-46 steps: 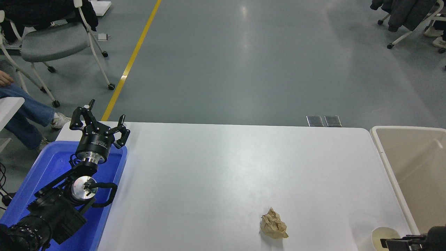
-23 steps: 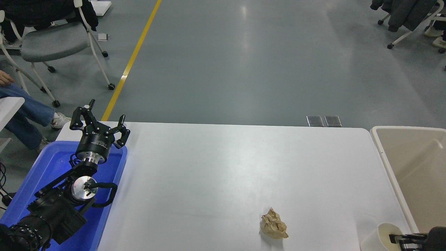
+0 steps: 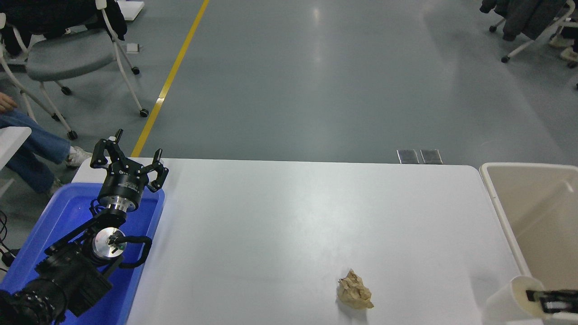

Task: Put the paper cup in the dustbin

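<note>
The paper cup [image 3: 508,300], cream-white, is tilted at the table's front right corner, right against the rim of the beige dustbin [image 3: 537,212]. My right gripper [image 3: 535,299] comes in from the lower right edge and is shut on the cup's rim, with one black finger [image 3: 553,299] inside the cup's mouth. Most of that arm is out of view. My left gripper [image 3: 128,158] is open and empty, parked above the blue tray's far end.
A crumpled brown paper ball [image 3: 355,290] lies on the white table [image 3: 289,216] left of the cup. A bright blue tray [image 3: 58,225] sits at the left edge under my left arm. A seated person's legs [image 3: 27,135] and chairs are at the far left.
The cup has been raised and tipped, and carried right toward the dustbin's rim with my right gripper. The left arm has not moved.
</note>
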